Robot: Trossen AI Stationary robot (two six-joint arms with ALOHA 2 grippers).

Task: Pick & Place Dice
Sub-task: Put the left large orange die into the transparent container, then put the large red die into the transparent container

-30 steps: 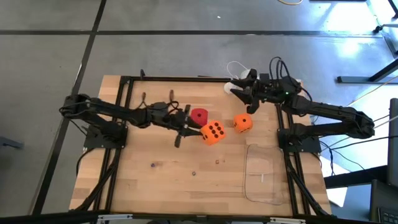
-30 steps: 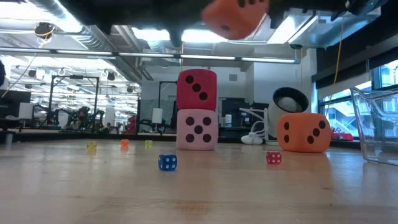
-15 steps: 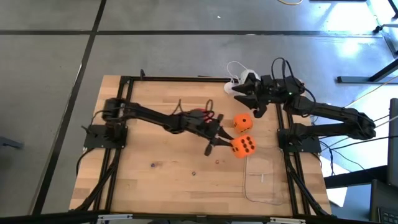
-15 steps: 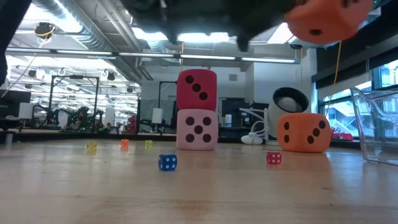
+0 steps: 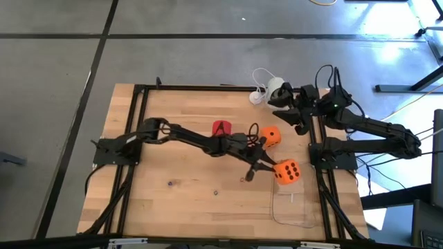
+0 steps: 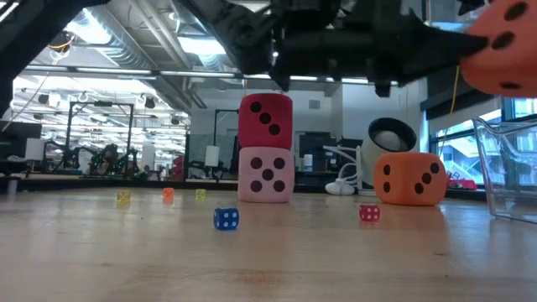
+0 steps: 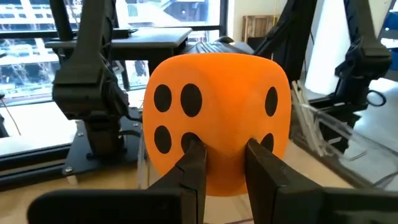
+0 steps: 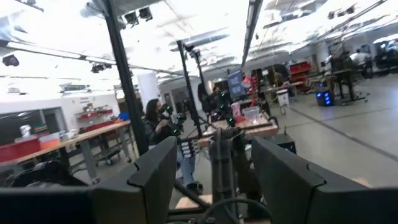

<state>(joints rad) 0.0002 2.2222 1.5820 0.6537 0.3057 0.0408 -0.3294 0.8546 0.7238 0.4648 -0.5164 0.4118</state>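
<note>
My left gripper reaches far across the table and is shut on an orange die, which shows large in the left wrist view and high up in the low view. It hangs over the far rim of a clear container. A red die stands on a pale pink die; from above only the red one shows. The second orange die sits on the table. My right gripper is open, raised near the far right corner. My left gripper pinches the orange die between its two fingers, which sit on the die's side nearest the wrist. The fingers come from the table's left, roughly level. The die is lifted clear, with a face of several pips turned up.
A white round camera with its cable sits at the far edge by the right arm. Small dice lie on the wood: a blue one, a red one and others farther off. The clear container stands near the right edge.
My left gripper has carried the orange die from beside the red die toward the table's right and near edges, past the second orange die, to above the clear container's far rim. My right arm has drawn back a little toward the right edge.
</note>
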